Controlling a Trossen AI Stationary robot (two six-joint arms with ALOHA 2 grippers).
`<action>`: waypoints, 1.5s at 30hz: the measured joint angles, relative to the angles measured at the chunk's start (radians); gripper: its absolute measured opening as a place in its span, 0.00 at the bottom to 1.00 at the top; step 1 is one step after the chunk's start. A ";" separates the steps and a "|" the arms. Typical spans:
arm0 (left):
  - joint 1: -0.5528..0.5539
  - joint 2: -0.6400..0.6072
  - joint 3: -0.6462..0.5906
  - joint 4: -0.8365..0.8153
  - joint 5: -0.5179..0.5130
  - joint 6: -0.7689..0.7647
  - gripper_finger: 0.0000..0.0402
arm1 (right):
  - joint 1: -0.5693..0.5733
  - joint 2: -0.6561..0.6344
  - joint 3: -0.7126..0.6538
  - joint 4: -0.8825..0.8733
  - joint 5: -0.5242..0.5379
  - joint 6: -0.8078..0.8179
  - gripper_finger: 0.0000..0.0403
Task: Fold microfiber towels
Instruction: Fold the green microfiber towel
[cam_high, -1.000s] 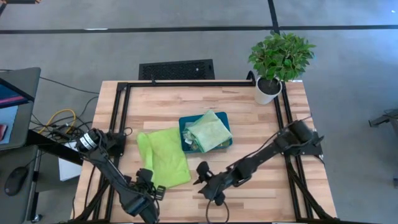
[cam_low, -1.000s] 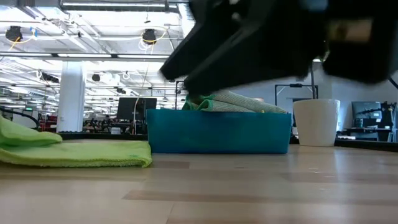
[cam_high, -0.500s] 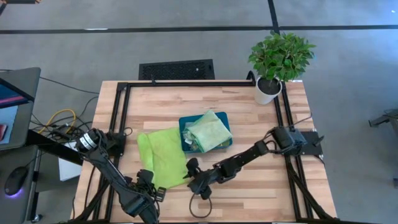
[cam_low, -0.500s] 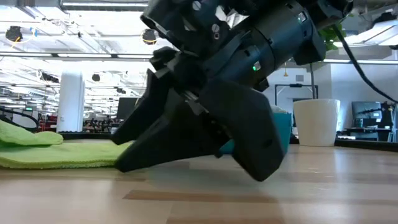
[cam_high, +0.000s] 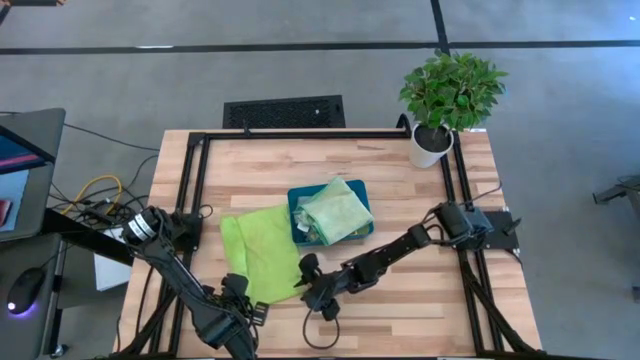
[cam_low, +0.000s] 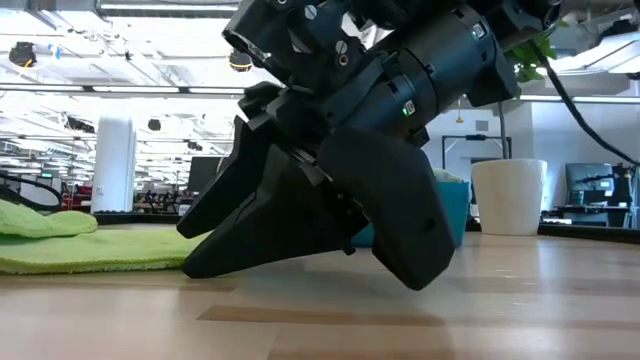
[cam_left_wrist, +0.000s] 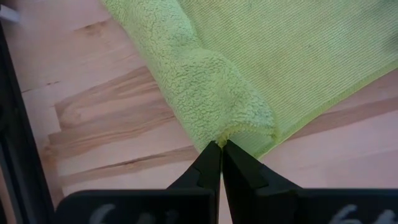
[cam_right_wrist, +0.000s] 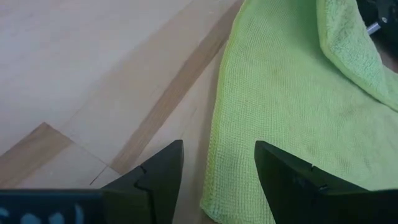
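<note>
- A lime towel (cam_high: 262, 254) lies spread on the wooden table (cam_high: 400, 190), just beside the teal tray (cam_high: 296, 200) on its left-arm side; one edge is rolled over into a thick fold (plain in the left wrist view (cam_left_wrist: 205, 93)).
- The left gripper (cam_left_wrist: 221, 163) sits at the towel's near corner, its jaws pressed together and pinching the tip of that rolled edge; in the high view it shows at the table's front edge (cam_high: 243, 312).
- The right gripper (cam_right_wrist: 217, 165) hangs low over the towel's other near corner, jaws apart with the cloth's edge (cam_right_wrist: 280, 124) showing between them, and the pictures do not show it touching the cloth.
- From above, the right gripper (cam_high: 310, 290) reaches in along its arm (cam_high: 400, 250), which stretches from the table's right side.
- In the low view the right gripper (cam_low: 330, 200) fills most of the frame, tips close to the wood, with the lime towel (cam_low: 90, 248) flat on the table past it.
- More towels (cam_high: 336, 210), pale green, are heaped in the tray near the table's middle; the tray's teal wall (cam_low: 452, 210) peeks out behind the gripper in the low view.
- A potted plant (cam_high: 450, 92) in a white pot (cam_low: 508, 196) stands at the far right corner, well apart from the cloths.
- A dark metal frame (cam_high: 300, 134) runs round the table's edges.
</note>
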 joint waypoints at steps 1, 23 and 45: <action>0.000 0.000 0.000 0.000 0.000 0.000 0.00 | -0.001 0.000 0.000 -0.002 -0.003 0.000 0.56; -0.001 0.000 0.000 0.013 0.001 0.008 0.00 | -0.013 0.001 0.000 -0.055 -0.004 0.121 0.55; -0.065 0.000 0.000 0.039 0.002 -0.101 0.00 | 0.012 -0.018 -0.003 -0.123 0.084 0.184 0.04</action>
